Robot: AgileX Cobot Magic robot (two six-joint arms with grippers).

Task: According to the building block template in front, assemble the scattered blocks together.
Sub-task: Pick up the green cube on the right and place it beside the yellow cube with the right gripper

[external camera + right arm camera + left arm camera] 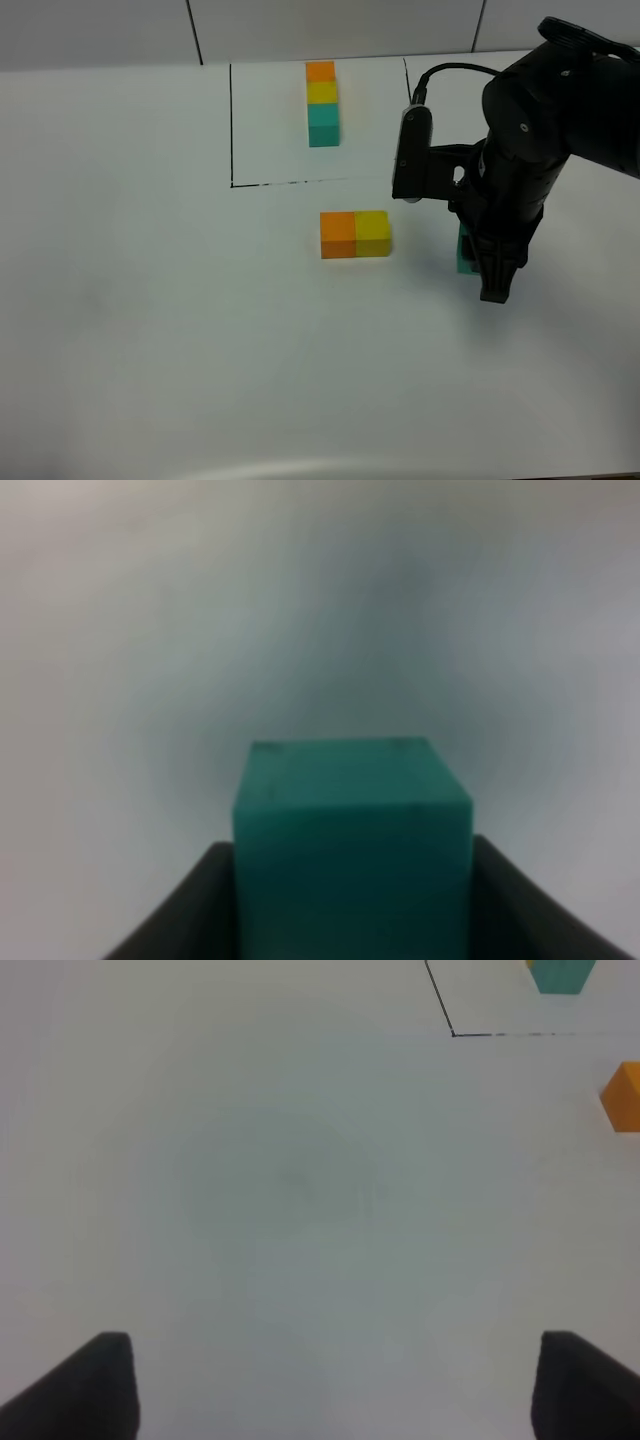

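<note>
The building block template [322,103] is a row of orange, yellow and teal cubes inside a thin black outline at the back of the table. The scattered orange cube [337,234] and yellow cube [372,233] sit side by side, touching, in the middle. My right gripper [488,268] is shut on the teal cube [463,250], to the right of the yellow cube and apart from it. The right wrist view shows the teal cube [350,820] between the dark fingers [190,910]. My left gripper [330,1390] is open and empty over bare table.
The white table [150,300] ends at a wall at the back. The black outline [231,125] shows in the left wrist view [500,1033] too, with the template's teal end [560,974] and the orange cube [622,1095] at the frame edge.
</note>
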